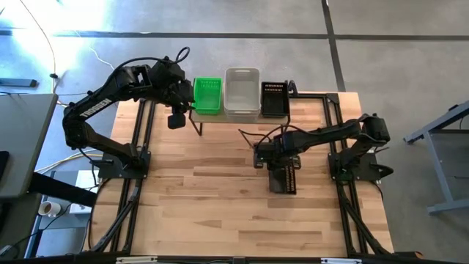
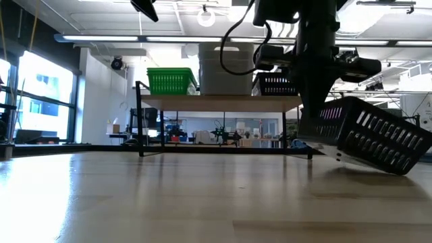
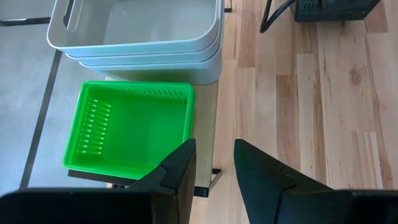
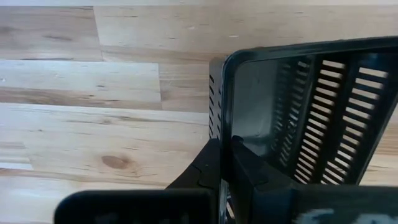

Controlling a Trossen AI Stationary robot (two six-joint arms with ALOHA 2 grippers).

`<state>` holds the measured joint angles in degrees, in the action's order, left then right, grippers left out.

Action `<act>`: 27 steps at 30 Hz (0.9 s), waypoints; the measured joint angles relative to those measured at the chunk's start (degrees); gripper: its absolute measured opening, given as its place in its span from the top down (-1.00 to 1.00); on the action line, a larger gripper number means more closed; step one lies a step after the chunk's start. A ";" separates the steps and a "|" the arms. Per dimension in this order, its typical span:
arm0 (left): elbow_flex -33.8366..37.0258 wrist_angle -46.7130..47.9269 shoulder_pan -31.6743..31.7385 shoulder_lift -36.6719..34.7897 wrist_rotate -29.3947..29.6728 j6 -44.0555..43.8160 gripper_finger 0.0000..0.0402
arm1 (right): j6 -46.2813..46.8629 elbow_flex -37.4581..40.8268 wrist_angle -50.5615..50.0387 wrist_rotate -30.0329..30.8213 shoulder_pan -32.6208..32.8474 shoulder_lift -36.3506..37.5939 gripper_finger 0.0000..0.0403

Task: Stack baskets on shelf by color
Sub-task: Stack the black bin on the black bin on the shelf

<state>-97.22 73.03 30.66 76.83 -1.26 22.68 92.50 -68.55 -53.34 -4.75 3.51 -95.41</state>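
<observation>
The table (image 1: pixel 220 213) is light wood planks, rounded at one near corner, and stands on a pale grey floor (image 1: pixel 410 44) crossed by dark seam lines (image 1: pixel 333 44). A grey desk edge (image 1: pixel 15 147) sits at one side, and a grey metal frame (image 1: pixel 440 132) at the other. Across the room, tall windows (image 2: pixel 40 94) let in daylight, long ceiling lights (image 2: pixel 202 39) glow overhead, and cluttered workbenches (image 2: pixel 216 135) line the far wall.

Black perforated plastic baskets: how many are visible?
2 distinct spots: a black perforated plastic basket stack at the wood-topped shelf's right end, possibly nested; another black basket tilted on the table, clamped by the right gripper.
</observation>
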 joint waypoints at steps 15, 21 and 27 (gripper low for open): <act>0.01 0.00 0.01 -0.01 0.00 0.00 0.49 | -1.51 0.02 -0.26 1.48 -0.11 0.14 0.46; 0.01 0.00 -0.01 0.01 0.02 0.00 0.49 | -6.65 0.04 -0.19 1.60 0.39 2.95 0.44; 0.01 0.00 -0.01 0.01 0.02 -0.04 0.49 | -21.18 0.05 0.83 -1.53 4.76 5.75 0.44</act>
<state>-97.21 73.03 30.65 76.84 -1.23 22.63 71.32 -68.51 -52.51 -6.28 8.27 -89.66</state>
